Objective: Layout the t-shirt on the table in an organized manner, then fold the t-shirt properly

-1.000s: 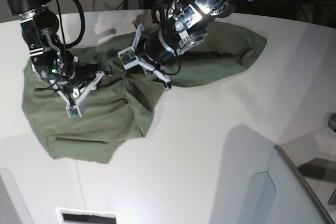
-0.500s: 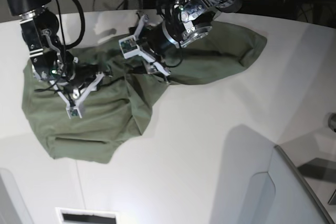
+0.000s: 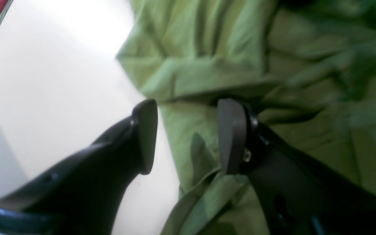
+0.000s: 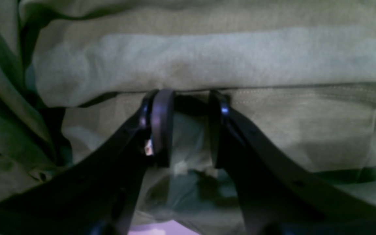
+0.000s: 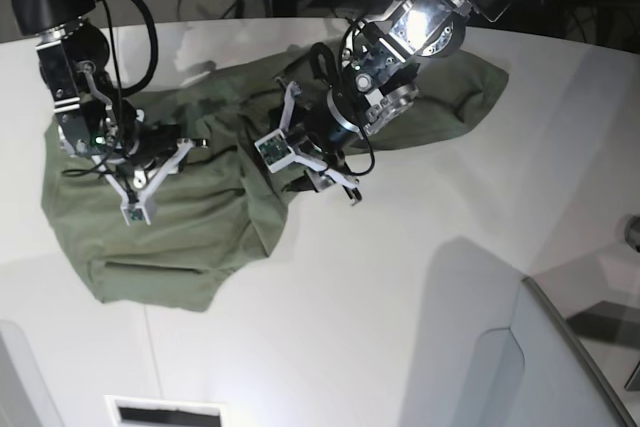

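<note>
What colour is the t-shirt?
The t-shirt is olive green, plain with no pattern; the base view shows it best.

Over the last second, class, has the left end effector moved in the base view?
Yes. The left end effector has swung down the view, toward the t-shirt's near edge and away from the table's far edge.
</note>
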